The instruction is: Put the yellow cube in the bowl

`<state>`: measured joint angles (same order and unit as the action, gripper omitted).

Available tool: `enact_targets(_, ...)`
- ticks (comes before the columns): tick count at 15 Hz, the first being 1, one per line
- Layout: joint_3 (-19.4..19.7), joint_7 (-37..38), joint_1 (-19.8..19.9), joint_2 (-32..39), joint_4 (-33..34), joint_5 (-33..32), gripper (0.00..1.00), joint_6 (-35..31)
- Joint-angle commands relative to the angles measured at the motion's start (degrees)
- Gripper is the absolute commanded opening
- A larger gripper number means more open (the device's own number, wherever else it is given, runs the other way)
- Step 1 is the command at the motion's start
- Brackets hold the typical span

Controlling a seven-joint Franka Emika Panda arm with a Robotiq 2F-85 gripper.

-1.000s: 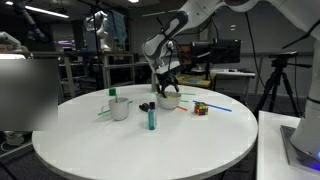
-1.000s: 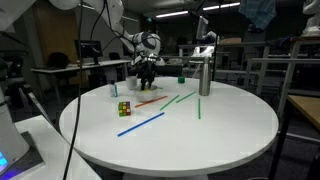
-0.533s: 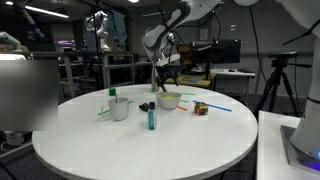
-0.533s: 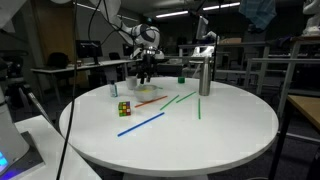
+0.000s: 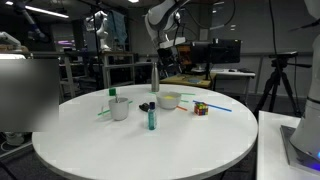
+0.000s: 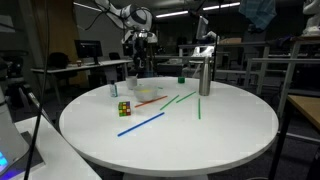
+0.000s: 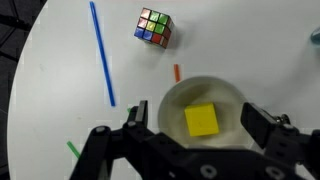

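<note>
The yellow cube [image 7: 201, 120] lies inside the white bowl [image 7: 233, 96], seen from straight above in the wrist view. My gripper [image 7: 197, 116] is open and empty, with its two fingers spread either side of the bowl and well above it. In both exterior views the gripper [image 5: 172, 72] [image 6: 135, 66] hangs clear above the bowl [image 5: 168, 100] [image 6: 148, 93] at the far side of the round white table. The cube shows inside the bowl in the exterior views.
A multicoloured puzzle cube [image 7: 154, 26] [image 5: 201, 109] [image 6: 124, 108] sits near the bowl, with a blue stick [image 7: 101, 52] [image 6: 141, 124] and an orange stick [image 7: 177, 72]. A grey mug [image 5: 120, 108] and a teal bottle [image 5: 151, 118] stand nearby. A metal cylinder [image 6: 204, 78] stands further along the table.
My gripper has risen from down at the bowl to well above it, and stands open. The bowl has not moved.
</note>
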<state>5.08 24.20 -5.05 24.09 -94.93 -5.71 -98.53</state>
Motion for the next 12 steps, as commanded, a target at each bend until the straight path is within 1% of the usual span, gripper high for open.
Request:
enact_targets(1,-1.1,2.1,-1.6,-13.0,-11.7,-3.3,1.00,-2.4)
enact_targets(6,-5.1,0.9,-2.1,-26.5,-23.2,-8.9,1.00,-6.4)
enact_targets(9,-7.7,-1.2,-1.4,-33.0,-28.8,-9.2,1.00,-8.6)
enact_targets(10,-7.8,-0.3,-0.6,-27.4,-23.1,-7.8,1.00,-5.8)
enact_targets(12,-8.9,-0.4,-0.5,-31.0,-26.2,-7.9,1.00,-6.4)
